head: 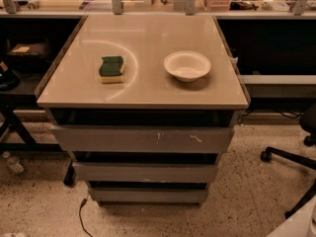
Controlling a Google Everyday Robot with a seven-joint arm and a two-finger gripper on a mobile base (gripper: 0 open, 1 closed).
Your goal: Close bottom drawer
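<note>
The bottom drawer is the narrowest of three grey drawer fronts under the tan tabletop. Its plain front sits near the floor, with a dark gap showing above it. The medium drawer front and the widest front with white scratch marks are stacked above it, each stepped out further. My gripper is out of view. Only a white piece of my arm shows at the bottom right corner, well right of the drawers.
A green and yellow sponge and a white bowl sit on the tabletop. Black chair legs with a caster stand at the right. A black cable lies on the speckled floor at front left. Dark shelving flanks the cabinet.
</note>
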